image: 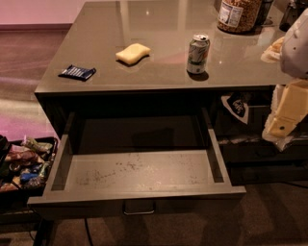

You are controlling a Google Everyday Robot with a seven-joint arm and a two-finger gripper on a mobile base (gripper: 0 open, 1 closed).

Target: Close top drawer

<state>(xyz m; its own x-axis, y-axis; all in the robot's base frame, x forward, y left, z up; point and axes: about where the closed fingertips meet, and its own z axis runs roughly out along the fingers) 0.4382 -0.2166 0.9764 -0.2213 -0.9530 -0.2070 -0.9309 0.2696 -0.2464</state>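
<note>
The top drawer (139,202) is pulled far out from under the grey counter (159,29). Its dark front panel faces me at the bottom of the view, with a small metal pull (139,207) at its centre. Its pale speckled floor (139,170) is bare. My gripper (285,115), yellowish below a white arm part (298,43), hangs at the right edge of the view. It is to the right of the drawer's right side and a little above it, in front of the neighbouring cabinet, and does not touch the drawer.
On the counter stand a green-white can (198,54), a yellow sponge (133,53), a blue packet (77,72) and a large jar (238,14). A dark-and-white piece (236,108) sticks out of the right-hand drawers. A bin of snacks (24,163) sits low at the left.
</note>
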